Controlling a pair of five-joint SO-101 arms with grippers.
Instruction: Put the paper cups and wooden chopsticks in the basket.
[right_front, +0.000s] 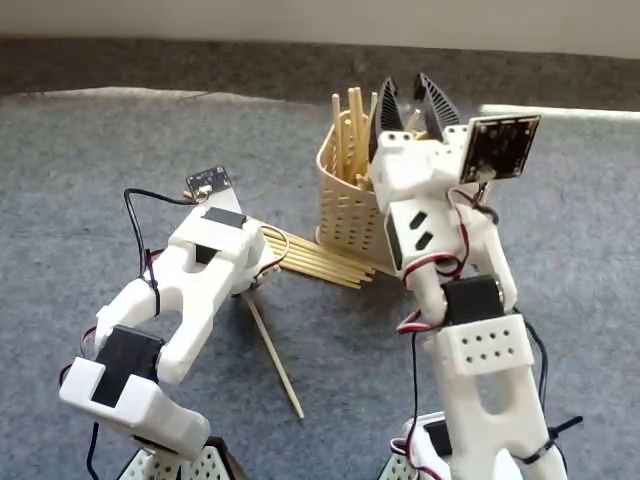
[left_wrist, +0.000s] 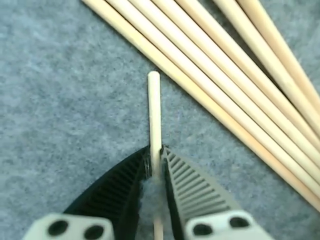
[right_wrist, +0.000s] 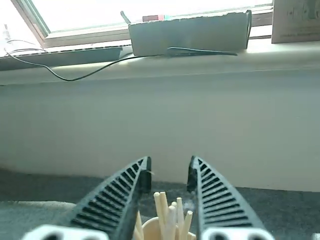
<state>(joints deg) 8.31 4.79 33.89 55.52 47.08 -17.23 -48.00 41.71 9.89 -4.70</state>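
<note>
As the high camera looks down, my right gripper (right_front: 412, 98) hangs over the cream plastic lattice basket (right_front: 345, 215), and its two black fingers are spread apart with nothing between them. Several pale wooden chopsticks (right_front: 352, 130) stand upright inside this basket. A row of pale wooden chopsticks (right_front: 318, 260) lies flat on the grey carpet (right_front: 100, 160), and one end of it touches the foot of the basket. My left arm (right_front: 205, 265) bends down over the other end of the row. One single wooden chopstick (right_front: 275, 360) lies on the carpet and comes out from under this arm, toward the arm bases.

From my left wrist, my left gripper (left_wrist: 156, 150) pinches the single wooden chopstick between its ribbed black fingers, and the blunt tip sticks out in front. The row of pale wooden chopsticks lies just beside this tip, at an angle to it.

From my right wrist, the fingers are apart, the tips of the chopsticks in the basket rise between them, and a white wall (right_wrist: 160, 120) with a window sill (right_wrist: 150, 62) stands behind.
</note>
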